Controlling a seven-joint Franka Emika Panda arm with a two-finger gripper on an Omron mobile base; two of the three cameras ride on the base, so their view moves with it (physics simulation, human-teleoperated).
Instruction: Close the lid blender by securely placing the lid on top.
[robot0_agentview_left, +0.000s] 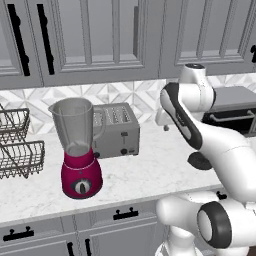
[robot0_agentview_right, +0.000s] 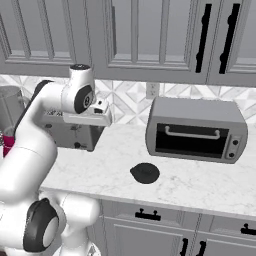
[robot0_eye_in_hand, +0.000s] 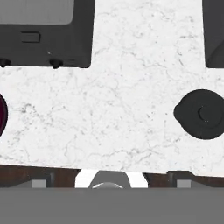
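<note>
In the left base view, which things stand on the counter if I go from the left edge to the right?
Wire dish rack → blender → toaster → lid, partly behind the robot arm, → toaster oven at the right edge.

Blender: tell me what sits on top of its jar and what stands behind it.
Nothing sits on the blender; its jar mouth is open. The lid lies flat on the counter, far to its right. Behind it stands the toaster, its left part covered by the jar.
</note>
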